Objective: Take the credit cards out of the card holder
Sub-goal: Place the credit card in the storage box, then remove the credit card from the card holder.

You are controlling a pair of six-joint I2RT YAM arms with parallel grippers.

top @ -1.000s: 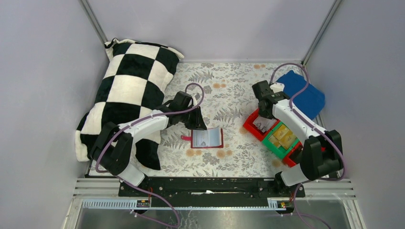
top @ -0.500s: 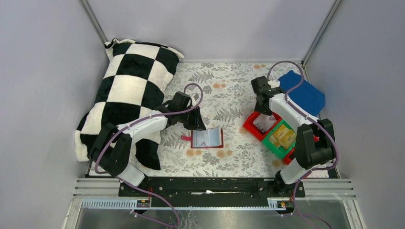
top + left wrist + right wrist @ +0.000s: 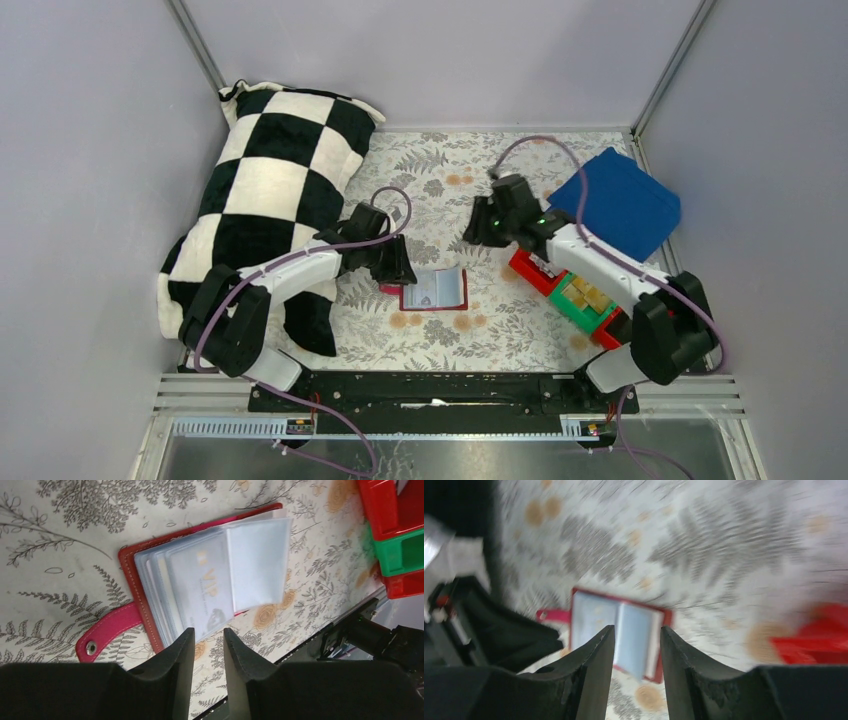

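Mid-frame, our left gripper (image 3: 208, 645), jaws slightly apart, at holder (image 3: 434, 289) edge; right gripper (image 3: 636, 645) apart, empty. Next: pinch card (image 3: 200, 585).

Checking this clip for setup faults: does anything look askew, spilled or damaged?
Nothing spilled or damaged. The card holder lies open, one clear sleeve half turned; the checked pillow slumps along the table's left side.

Card holder (image 3: 434, 290) (open) on table (image 3: 470, 190)

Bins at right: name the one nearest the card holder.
The far red bin, heading the row; the green bin and near red bin lie farther from the card holder.
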